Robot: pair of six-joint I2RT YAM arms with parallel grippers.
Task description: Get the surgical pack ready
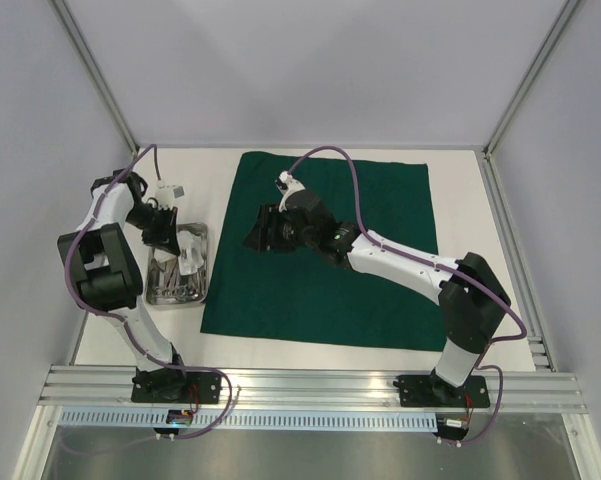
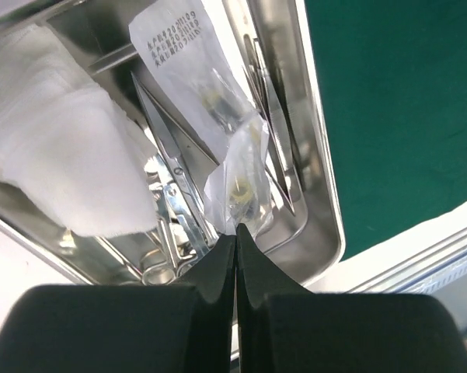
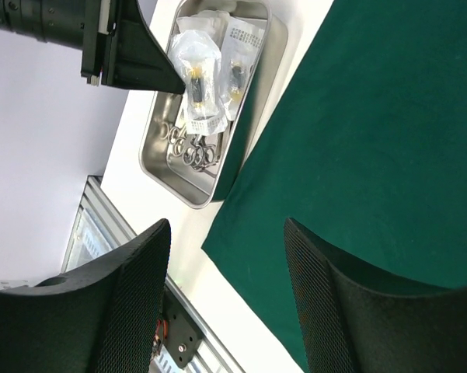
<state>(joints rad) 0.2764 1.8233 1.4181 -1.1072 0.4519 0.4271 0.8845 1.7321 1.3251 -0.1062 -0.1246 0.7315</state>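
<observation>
Left hand (image 2: 235, 260) is clamping a clear packet (image 2: 237, 167) over the steel tray (image 2: 326, 225), likely for placing in the tray, with the green cloth (image 3: 388, 140) lying flat just beside it, while right hand (image 3: 227, 241) is hovering above the cloth, spread apart and empty.

Pretty clearly a robotics lab cell: plain white walls (image 1: 310, 70), aluminium corner posts (image 1: 100, 75), slotted rail (image 1: 310, 385) fronting a white table (image 1: 280, 355).
</observation>
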